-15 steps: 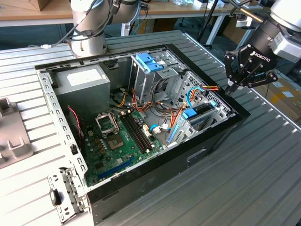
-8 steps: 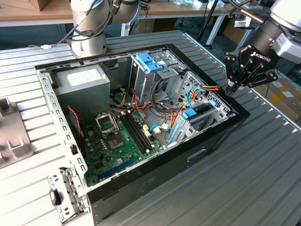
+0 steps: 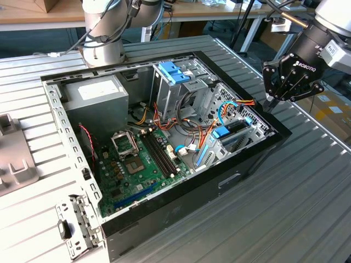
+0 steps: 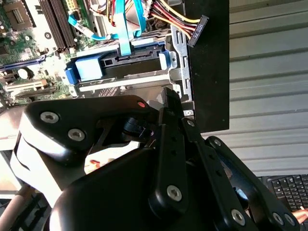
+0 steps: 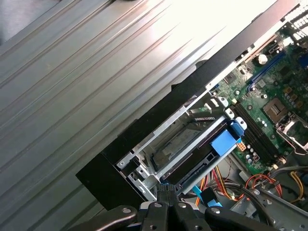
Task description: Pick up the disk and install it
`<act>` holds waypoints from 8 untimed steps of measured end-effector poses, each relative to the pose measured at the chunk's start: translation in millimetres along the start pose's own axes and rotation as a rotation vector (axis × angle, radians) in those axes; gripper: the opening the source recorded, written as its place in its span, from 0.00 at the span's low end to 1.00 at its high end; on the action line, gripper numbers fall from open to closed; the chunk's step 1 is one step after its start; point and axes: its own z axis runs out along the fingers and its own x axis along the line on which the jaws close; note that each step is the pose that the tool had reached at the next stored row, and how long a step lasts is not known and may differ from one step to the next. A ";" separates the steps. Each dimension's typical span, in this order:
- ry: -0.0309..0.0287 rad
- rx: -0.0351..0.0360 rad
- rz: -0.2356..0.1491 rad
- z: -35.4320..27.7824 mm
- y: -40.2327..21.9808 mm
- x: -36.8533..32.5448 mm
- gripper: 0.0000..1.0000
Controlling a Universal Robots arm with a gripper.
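Your gripper (image 3: pixel 289 82) hangs above the corner of the open computer case (image 3: pixel 181 197) at the exterior view's right, just outside its black rim, and its fingers (image 3: pixel 296 83) are drawn together with nothing between them. In both wrist views the gripper's own black body blocks much of the picture — the fingertips run together into one dark stack (image 4: pixel 168 144), so you cannot make out the very tips there.

The disk (image 3: pixel 227 134) already sits in the drive cage (image 3: pixel 241 123) inside the case, below and toward the exterior view's left of the gripper, apart from it. In the second wrist view you see its bright blue rails and end tab (image 4: pixel 89 70), with a light-blue flat cable (image 4: pixel 124 29) running to its connector edge; the first wrist view shows the same blue tab (image 5: pixel 225 143) beside the green motherboard (image 5: pixel 269 106). How far the disk is seated is hard to judge — the cage's metal frame covers its far end.
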 end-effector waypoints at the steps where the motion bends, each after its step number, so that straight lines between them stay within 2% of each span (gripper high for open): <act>1: 0.0000 0.0000 0.000 0.0 0.0 0.0 0.11; 3: 0.0000 0.0000 0.000 0.0 0.0 0.0 0.11; 5: 0.0036 0.0073 -0.001 0.1 -0.1 0.0 0.11; 8: 0.0082 0.0219 -0.002 0.5 -0.1 0.0 0.11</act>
